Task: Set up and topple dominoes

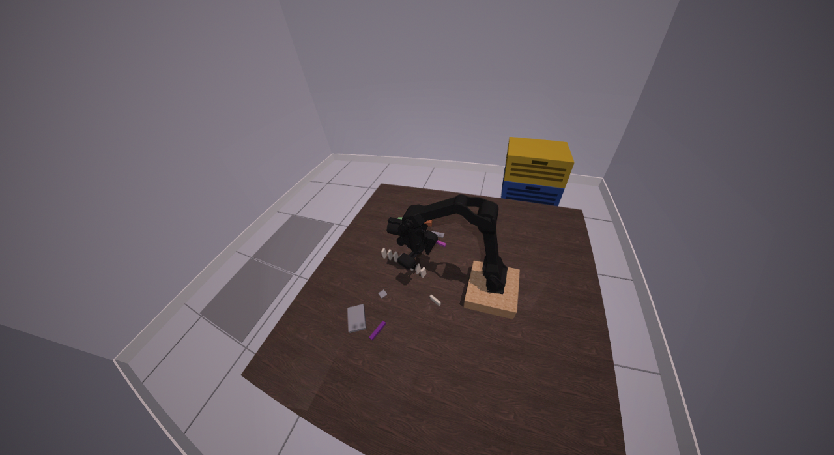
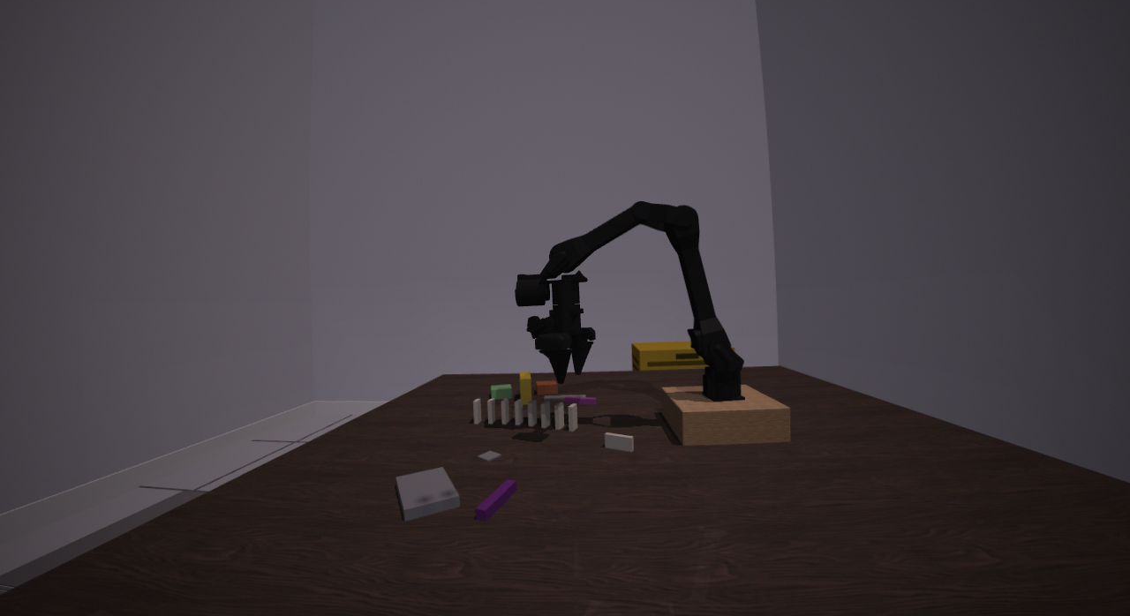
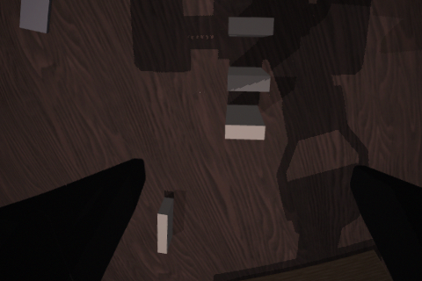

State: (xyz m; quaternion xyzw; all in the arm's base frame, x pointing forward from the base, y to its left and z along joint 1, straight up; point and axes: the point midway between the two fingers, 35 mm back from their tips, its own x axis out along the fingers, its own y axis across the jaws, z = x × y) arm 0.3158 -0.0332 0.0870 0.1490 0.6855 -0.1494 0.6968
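Observation:
Several pale dominoes stand upright in an evenly spaced row. The row's end domino on the arm-base side [image 1: 422,272] [image 2: 572,417] [image 3: 244,132] stands upright, in line with the others. My gripper [image 2: 569,376] [image 3: 248,174] is open and empty, above that end of the row, with its fingertips wide apart and clear of the dominoes. Another pale domino [image 1: 434,300] [image 2: 618,441] [image 3: 163,234] lies on its long edge, apart from the row towards the arm's base. The arm hides part of the row in the top view.
A small grey tile [image 1: 382,293] [image 2: 489,456] [image 3: 35,13], a grey box [image 1: 356,317] [image 2: 427,491] and a purple bar [image 1: 378,330] [image 2: 496,500] lie before the row. Green [image 2: 500,391], yellow [image 2: 525,387] and orange [image 2: 546,388] blocks are behind it. The arm stands on a wooden block [image 2: 734,424].

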